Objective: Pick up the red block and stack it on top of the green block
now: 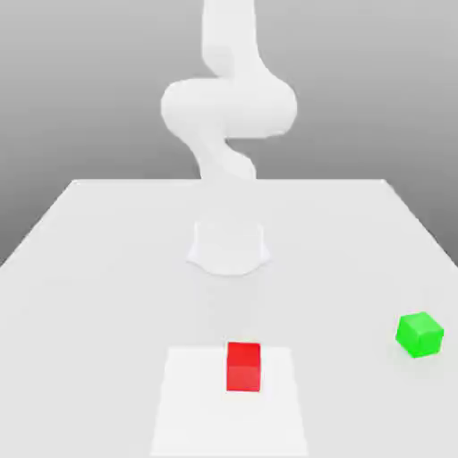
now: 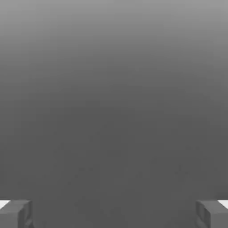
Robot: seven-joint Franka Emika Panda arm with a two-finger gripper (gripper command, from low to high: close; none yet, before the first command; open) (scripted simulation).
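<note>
On the pale bench (image 1: pixel 116 295) in the exterior view, the matte red cube (image 1: pixel 243 368) sits on a flat white rectangle (image 1: pixel 229 425); the matte green cube (image 1: pixel 419 335) rests apart, toward that view's right. In the hand view, the grey two-finger gripper (image 2: pixel 114 214) stands wide open; nothing is between its fingers.

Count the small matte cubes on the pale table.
2: the matte red cube on the white patch, and the matte green cube farther toward the exterior view's right.

The gripper (image 2: pixel 114 214) stands open, its 2 grey fingers (image 2: pixel 18 214) wide apart before a plain dark-grey background (image 2: pixel 114 111).
</note>
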